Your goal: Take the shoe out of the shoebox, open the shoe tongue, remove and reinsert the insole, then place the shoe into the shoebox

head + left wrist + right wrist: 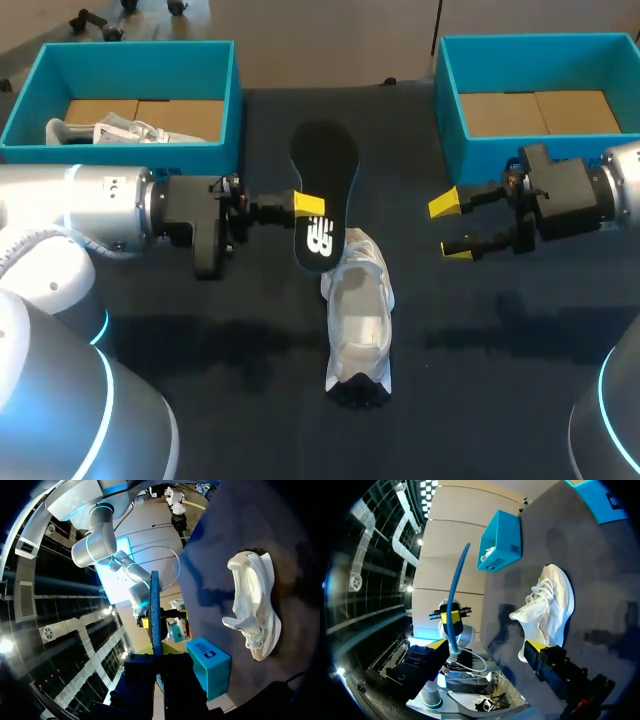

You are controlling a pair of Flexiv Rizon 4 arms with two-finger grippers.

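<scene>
The left shoebox (120, 155) sits at ten o'clock on the tabletop (480, 350) with a second white shoe (110, 130) inside.

The risk lies just right of it. The left arm (100, 210) pinches the black insole (322, 190) near its printed end only. The long free end points to twelve o'clock, so it could swing or slip out when steered back in. The shoe (360, 320) rests in the middle of the tabletop, at five o'clock from the insole, and nothing holds it. A push from the insole would likely skid it rather than seat the insole, and the tongue may fold over the opening. The insole's lower end seems to touch the shoe, but it hovers well above it.

The left jaws are clamped on the insole, nearly closed. The right jaws, at three o'clock from the insole and well apart from the shoe, stand wide open, holding and touching nothing. Behind them, at two o'clock, the right shoebox (520, 150) shows only its cardboard floor.
</scene>
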